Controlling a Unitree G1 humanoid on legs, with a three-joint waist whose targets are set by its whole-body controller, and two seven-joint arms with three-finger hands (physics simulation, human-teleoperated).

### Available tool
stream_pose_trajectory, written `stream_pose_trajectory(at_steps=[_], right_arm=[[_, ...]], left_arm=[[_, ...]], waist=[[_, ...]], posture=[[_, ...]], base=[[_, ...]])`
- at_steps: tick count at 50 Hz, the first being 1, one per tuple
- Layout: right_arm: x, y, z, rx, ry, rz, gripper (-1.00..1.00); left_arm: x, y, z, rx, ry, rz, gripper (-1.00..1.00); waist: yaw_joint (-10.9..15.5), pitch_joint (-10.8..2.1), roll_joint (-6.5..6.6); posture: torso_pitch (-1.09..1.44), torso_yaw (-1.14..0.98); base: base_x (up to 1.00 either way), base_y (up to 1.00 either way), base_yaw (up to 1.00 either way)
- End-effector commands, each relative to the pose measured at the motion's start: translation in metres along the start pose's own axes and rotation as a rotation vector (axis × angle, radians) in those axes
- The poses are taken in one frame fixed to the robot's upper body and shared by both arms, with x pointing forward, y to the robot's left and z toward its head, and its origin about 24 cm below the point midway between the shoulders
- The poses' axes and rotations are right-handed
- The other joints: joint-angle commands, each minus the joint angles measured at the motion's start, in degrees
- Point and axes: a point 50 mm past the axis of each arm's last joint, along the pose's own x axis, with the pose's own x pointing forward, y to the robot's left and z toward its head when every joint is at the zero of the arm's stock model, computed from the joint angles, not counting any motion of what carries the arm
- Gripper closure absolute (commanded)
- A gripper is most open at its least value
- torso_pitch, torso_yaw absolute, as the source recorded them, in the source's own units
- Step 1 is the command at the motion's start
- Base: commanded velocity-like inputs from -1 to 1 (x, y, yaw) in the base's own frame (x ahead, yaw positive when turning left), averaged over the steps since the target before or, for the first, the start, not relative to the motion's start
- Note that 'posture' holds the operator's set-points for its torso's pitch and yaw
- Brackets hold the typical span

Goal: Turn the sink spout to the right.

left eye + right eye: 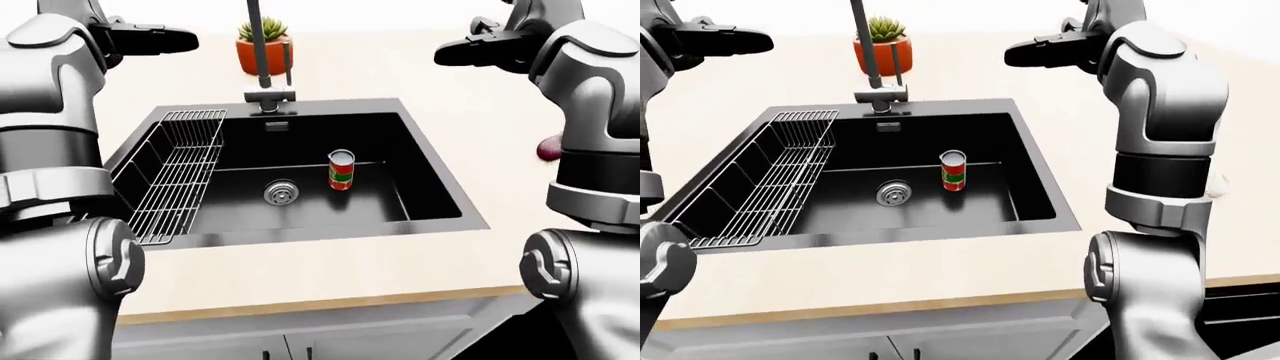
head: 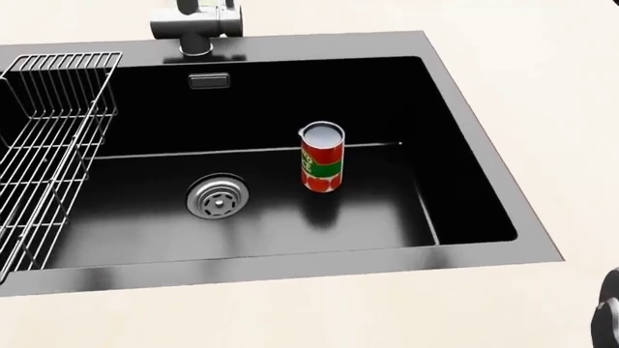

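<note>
The sink faucet [image 1: 270, 96] stands at the top rim of the black sink [image 1: 440, 191], and its thin grey spout [image 1: 255, 37] rises straight up out of the left-eye view. Its base also shows in the head view [image 2: 194, 25]. My left hand [image 1: 180, 39] is raised at the upper left, open, well left of the spout and touching nothing. My right hand [image 1: 455, 52] is raised at the upper right, open, well right of the spout. Both hands hover above the counter.
A wire rack [image 1: 175, 176] fills the sink's left side. A red can [image 2: 322, 158] stands upright in the basin, right of the drain [image 2: 218, 197]. A potted plant [image 1: 264, 46] stands behind the faucet. A purple object [image 1: 550, 148] lies on the counter at right.
</note>
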Motion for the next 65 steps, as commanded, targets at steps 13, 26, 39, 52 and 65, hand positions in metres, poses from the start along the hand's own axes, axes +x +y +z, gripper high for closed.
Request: stream_pose_trajectory(at_steps=[13, 26, 39, 52, 65], right_arm=[[-0.012, -0.004, 0.025, -0.015, -0.101, -0.012, -1.00], [-0.013, -0.003, 0.027, -0.022, -0.101, -0.008, -1.00], [-0.010, -0.001, 0.027, -0.028, -0.098, -0.003, -1.00], [-0.012, -0.004, 0.027, -0.024, -0.102, -0.007, -1.00], [-0.013, -0.004, 0.025, -0.021, -0.101, -0.006, -1.00]], left_arm=[[-0.006, -0.001, 0.022, 0.003, -0.102, 0.000, -1.00], [-0.007, -0.004, 0.019, 0.003, -0.095, -0.007, -1.00], [0.021, -0.054, -0.005, -0.127, -0.015, -0.067, -1.00], [0.021, -0.098, -0.018, -0.267, -0.096, -0.008, -1.00], [0.017, -0.112, 0.001, -0.237, -0.103, -0.023, -1.00]], waist=[[-0.02, -5.48, 0.07], [-0.11, -10.40, 0.11], [0.47, -13.00, -0.52], [0.25, -13.05, -0.97], [-0.02, -13.18, -0.93]], posture=[[-0.23, 0.00], [-0.33, 0.00], [-0.34, 0.00], [-0.34, 0.00], [-0.34, 0.00]], base=[[0.00, 0.00, 0.00], [0.00, 0.00, 0.00], [0.00, 0.00, 0.00], [0.00, 0.00, 0.00], [0.00, 0.00, 0.00]])
